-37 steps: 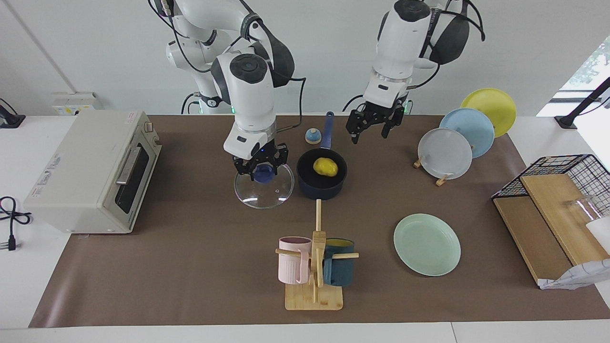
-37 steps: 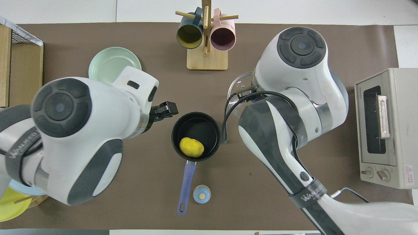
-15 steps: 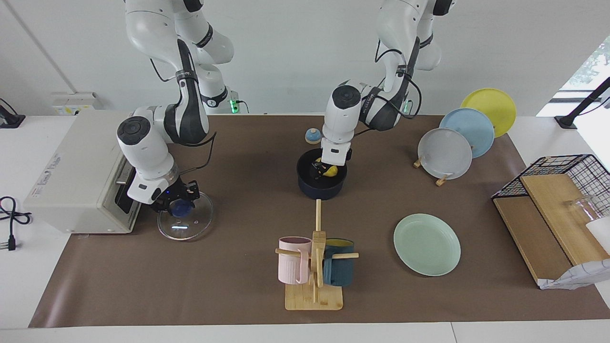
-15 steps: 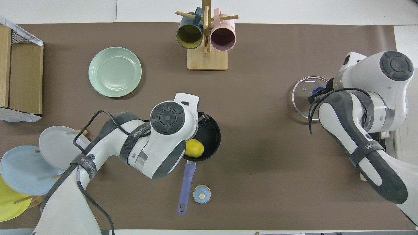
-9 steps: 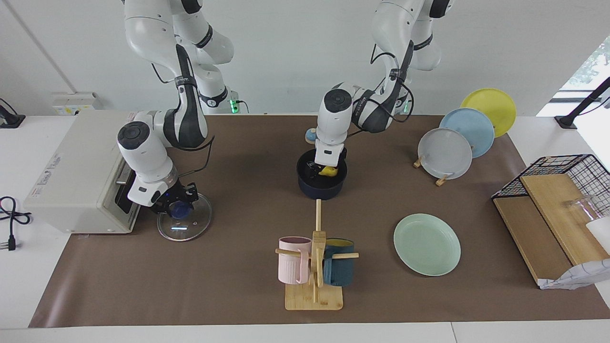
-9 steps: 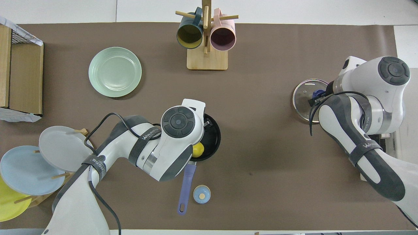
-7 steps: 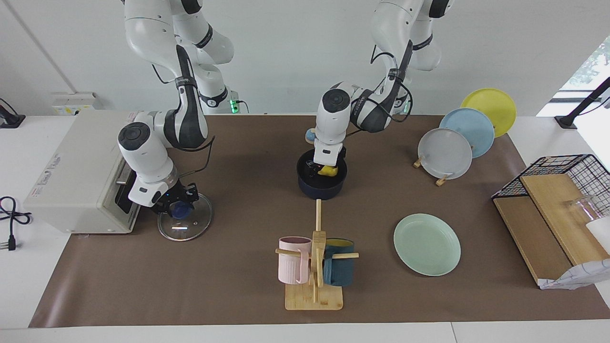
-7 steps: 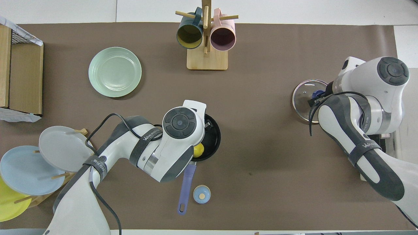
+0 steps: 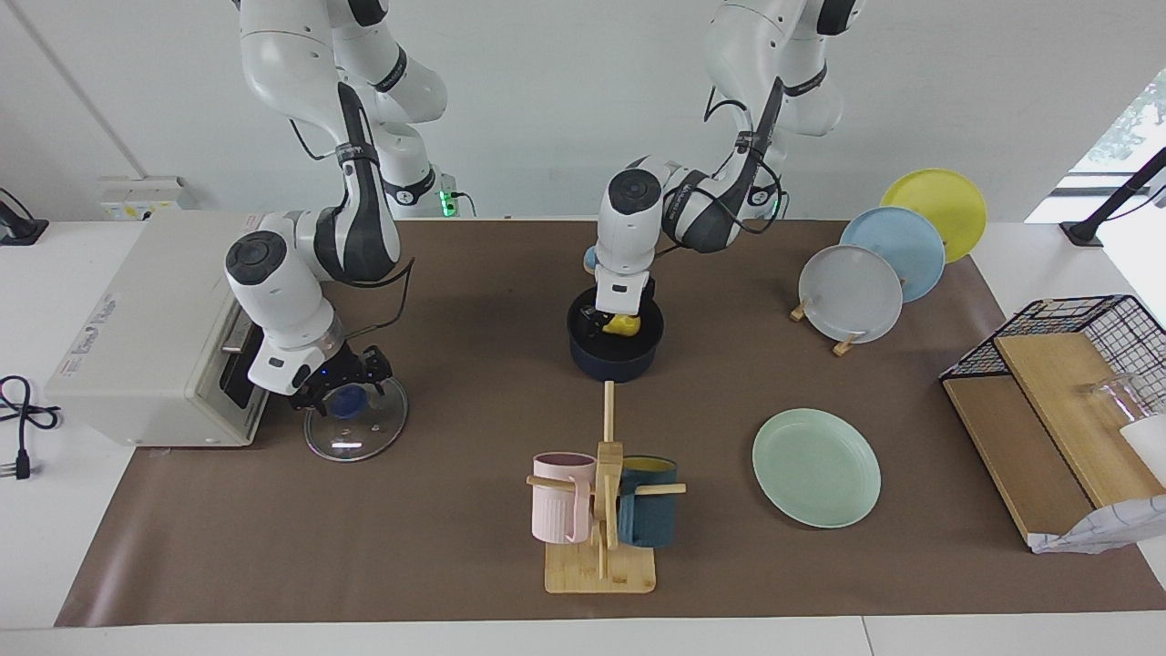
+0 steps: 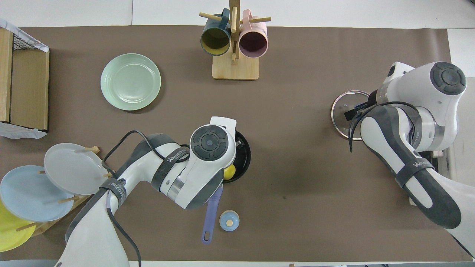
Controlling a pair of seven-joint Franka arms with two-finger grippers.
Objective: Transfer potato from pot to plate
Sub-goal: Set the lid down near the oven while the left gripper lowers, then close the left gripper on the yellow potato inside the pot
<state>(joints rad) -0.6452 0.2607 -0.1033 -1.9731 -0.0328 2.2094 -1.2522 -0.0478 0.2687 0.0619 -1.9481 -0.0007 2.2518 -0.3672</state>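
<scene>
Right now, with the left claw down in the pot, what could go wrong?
1. The left claw sits inside the pot right beside the potato, close to the wall; closing could shove the pot or squirt the potato away.
2. The plate lies farther from the robots, beside the mug rack; a low carry might clip the rack.

One camera sits high across the bench [image 9: 273, 547], facing the robots, taking in its whole length. The other hangs above the robots' end, looking steeply down and forward, closer in. Both share the mug rack [image 9: 601, 510] [image 10: 234, 48], half a turn apart.
</scene>
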